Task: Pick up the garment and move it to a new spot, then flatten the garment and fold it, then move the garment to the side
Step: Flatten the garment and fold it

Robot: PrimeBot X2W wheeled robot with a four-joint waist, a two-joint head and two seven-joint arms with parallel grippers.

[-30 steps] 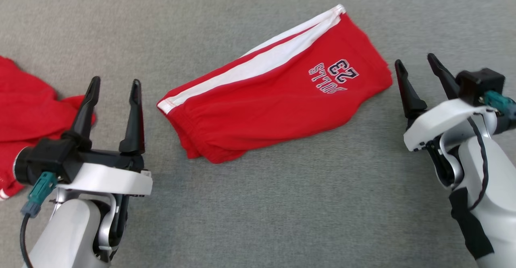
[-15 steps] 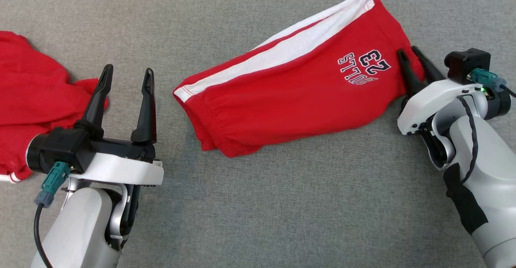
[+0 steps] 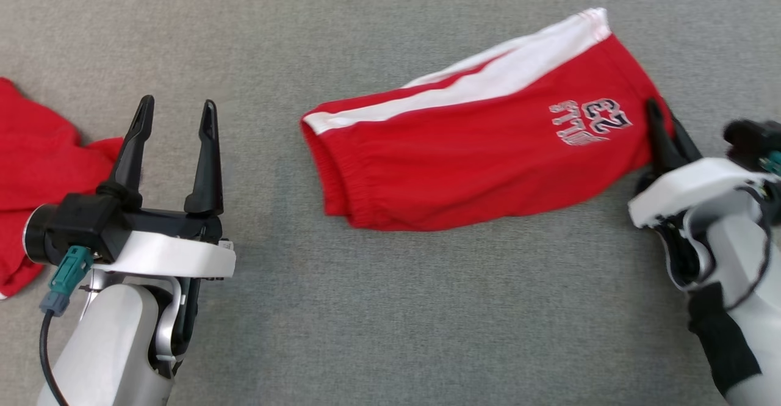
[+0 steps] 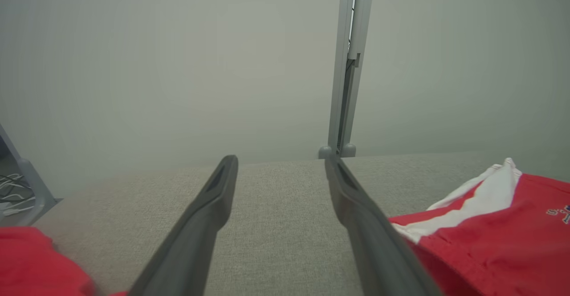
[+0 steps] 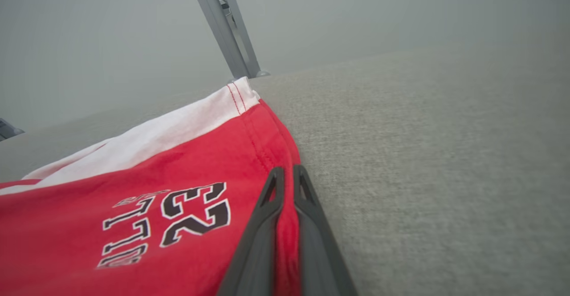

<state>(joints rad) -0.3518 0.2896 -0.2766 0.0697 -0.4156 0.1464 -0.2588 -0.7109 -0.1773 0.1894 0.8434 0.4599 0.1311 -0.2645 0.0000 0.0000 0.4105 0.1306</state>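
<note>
1. Right gripper (image 3: 662, 122), wide a second ago, now pinches the hem of the red shorts (image 3: 476, 155) on the grey tabletop (image 3: 390, 308).
2. Left gripper (image 3: 176, 110) stays wide open.
3. Second red garment (image 3: 30, 174) lies far left.

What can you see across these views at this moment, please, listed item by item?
red shorts: 1, red with a white side stripe and a dark "23" print, lying folded on the surface, centre to right.
second garment: 1, red, crumpled at the far left, partly cut off.
surface: 1, grey woven fabric, under everything.
metal post: 1, grey, upright beyond the surface's far edge.
left arm: 1, pale with black jaws, lower left; jaws open, holding nothing.
right arm: 1, pale with black jaws, lower right; jaws shut on the red shorts' right edge.
</note>
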